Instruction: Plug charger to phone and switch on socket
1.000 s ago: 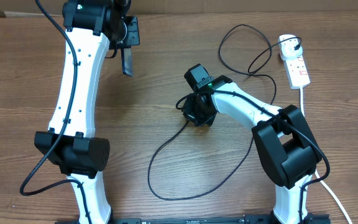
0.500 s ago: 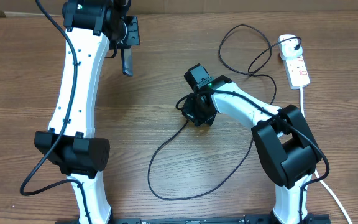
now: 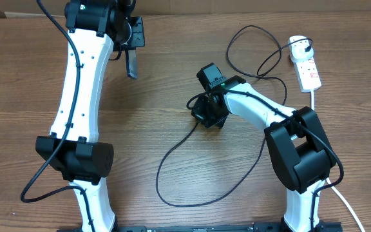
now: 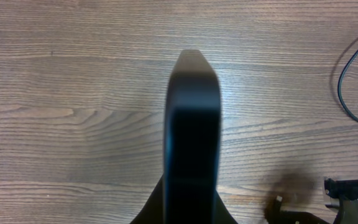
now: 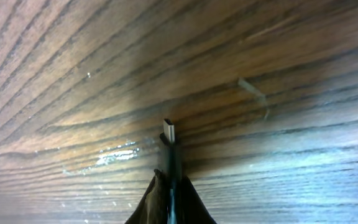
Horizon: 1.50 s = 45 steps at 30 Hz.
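Note:
My left gripper (image 3: 131,41) is shut on the phone (image 3: 131,66), held edge-on above the table's back left; in the left wrist view the phone (image 4: 191,137) is a dark upright slab between my fingers. My right gripper (image 3: 203,111) is shut on the charger's small connector tip (image 5: 169,132), which sticks out from my fingers (image 5: 160,196) close above the wood. The charger's black cable (image 3: 172,161) loops across the table to its black plug (image 3: 299,46) in the white socket strip (image 3: 310,72) at the back right.
The socket's thick white cord (image 3: 340,196) runs along the right edge to the front. Cable loops (image 3: 256,45) lie between my right arm and the socket. A cable stretch (image 4: 353,93) shows at the right of the left wrist view.
My right gripper has shifted slightly right and back with the connector, and the cable loop near it followed. The left arm and the phone have not moved.

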Each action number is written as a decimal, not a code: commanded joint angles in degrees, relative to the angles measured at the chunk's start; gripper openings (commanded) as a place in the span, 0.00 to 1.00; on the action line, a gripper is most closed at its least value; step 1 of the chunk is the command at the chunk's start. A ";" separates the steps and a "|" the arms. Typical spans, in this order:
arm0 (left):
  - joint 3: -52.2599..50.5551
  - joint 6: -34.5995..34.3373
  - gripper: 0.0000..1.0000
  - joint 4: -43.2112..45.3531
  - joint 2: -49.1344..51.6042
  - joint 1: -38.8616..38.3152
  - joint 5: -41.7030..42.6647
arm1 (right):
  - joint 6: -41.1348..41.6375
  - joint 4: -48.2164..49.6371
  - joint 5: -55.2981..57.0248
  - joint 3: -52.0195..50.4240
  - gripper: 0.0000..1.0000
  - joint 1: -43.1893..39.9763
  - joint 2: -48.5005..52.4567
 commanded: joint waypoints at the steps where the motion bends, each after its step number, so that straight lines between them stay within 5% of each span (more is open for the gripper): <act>1: 0.42 -0.85 0.04 0.26 -0.24 -0.11 -0.57 | -1.55 0.22 -3.02 -0.26 0.04 -0.61 0.52; 12: 0.42 -2.08 0.04 1.92 -0.24 -0.11 -0.55 | -14.45 1.25 -12.92 -0.07 0.04 -4.68 -3.21; 22: 0.42 -4.31 0.04 5.62 -0.24 -0.11 9.79 | -32.83 9.70 -41.11 -0.07 0.04 -8.37 -10.67; 34: 0.42 -8.17 0.04 16.44 -0.24 0.52 24.15 | -33.18 21.03 -65.48 -0.07 0.04 -8.41 -10.95; 45: 0.42 -13.79 0.04 24.39 -0.24 6.58 45.29 | -32.74 24.72 -69.64 -0.07 0.04 -9.44 -10.95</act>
